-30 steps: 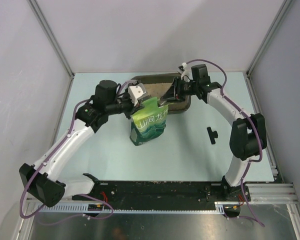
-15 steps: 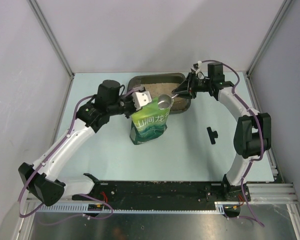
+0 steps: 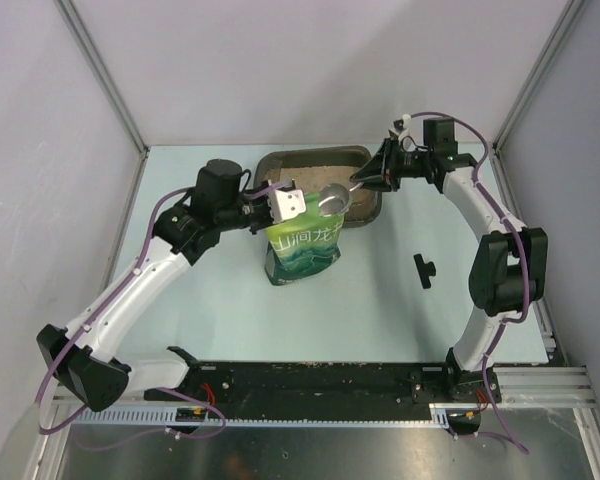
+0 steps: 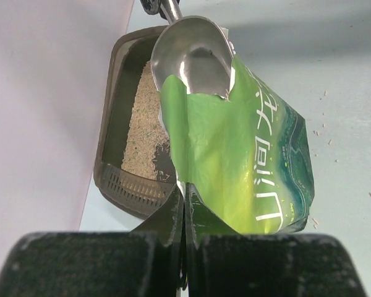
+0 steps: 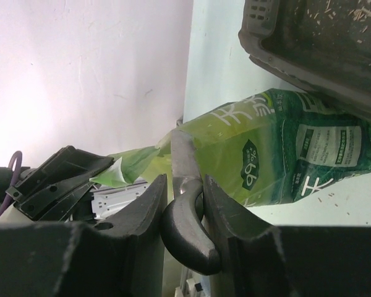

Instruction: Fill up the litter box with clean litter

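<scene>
R gripper: litter box lies L-R.

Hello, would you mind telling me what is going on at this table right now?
The left gripper pinches the green pouch by its top edge, holding it open beside the litter box. The right gripper clamps a metal scoop by its handle; its bowl looks empty and sits at the pouch's mouth. Some litter already lies in the box.
</scene>
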{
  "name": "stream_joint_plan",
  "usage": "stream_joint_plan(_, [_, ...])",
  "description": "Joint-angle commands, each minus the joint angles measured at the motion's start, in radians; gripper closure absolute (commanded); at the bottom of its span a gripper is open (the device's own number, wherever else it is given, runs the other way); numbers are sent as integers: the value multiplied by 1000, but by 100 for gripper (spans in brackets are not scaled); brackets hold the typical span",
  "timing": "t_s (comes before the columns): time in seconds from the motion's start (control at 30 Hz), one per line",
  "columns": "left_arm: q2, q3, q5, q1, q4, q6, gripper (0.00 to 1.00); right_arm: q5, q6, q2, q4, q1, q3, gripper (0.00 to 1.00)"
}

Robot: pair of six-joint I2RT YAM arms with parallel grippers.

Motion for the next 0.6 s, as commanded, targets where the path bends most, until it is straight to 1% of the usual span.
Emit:
stream_joint_plan(0.0, [-6, 99, -6, 8, 54, 12, 100, 26, -63, -42, -65, -48, 114, 100])
stream_joint_plan(0.13, [11, 117, 10, 9, 53, -12, 100, 48, -82, -53, -84, -39, 132, 100])
stream_joint_plan(0.2, [17, 120, 23, 8, 54, -17, 100, 74, -125, -53, -140, -23, 180, 100])
stream_joint_plan(0.27, [30, 132, 32, 9, 56, -26, 100, 129, -178, -59, -194, -8, 206, 100])
stream_joint_plan(0.37, [42, 160, 46, 8, 57, -64, 100, 195, -224, -79, -229, 29, 237, 100])
stream_joint_plan(0.47, [51, 174, 61, 8, 56, -90, 100, 186, -213, -101, -220, 32, 220, 100])
stream_joint_plan(0.57, [50, 174, 64, 6, 56, -104, 100, 158, -179, -102, -208, 3, 192, 100])
